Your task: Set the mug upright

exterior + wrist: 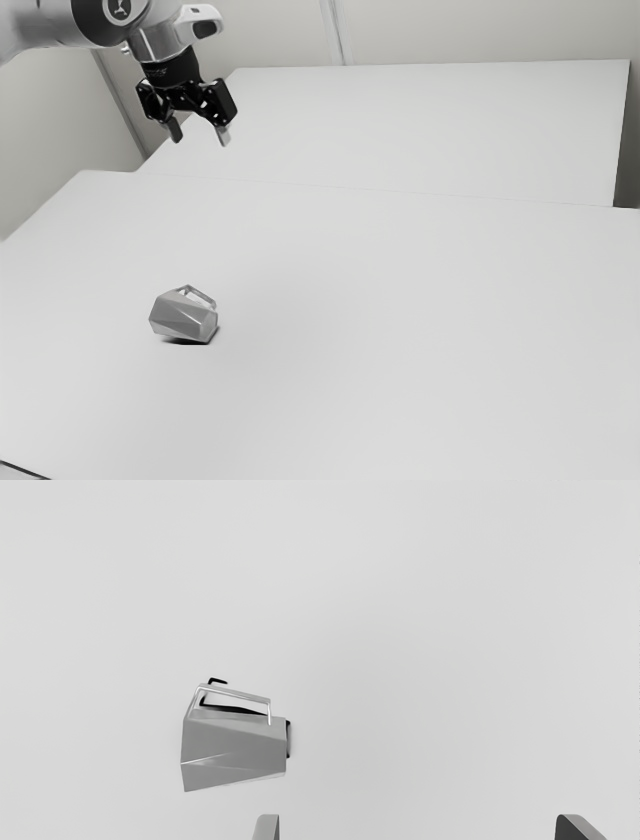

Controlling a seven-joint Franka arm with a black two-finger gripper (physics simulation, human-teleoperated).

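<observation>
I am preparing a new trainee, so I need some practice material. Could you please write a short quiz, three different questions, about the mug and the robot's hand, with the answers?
1. True or false: the mug stands upright on the table.
2. Choose one. The hand is:
a) shut on the mug
b) resting on the table
c) open, above the table
3. Fill in: the narrow loop on the mug's side is its ____.

Key: 1. False, it lies on its side; 2. c; 3. handle
</observation>
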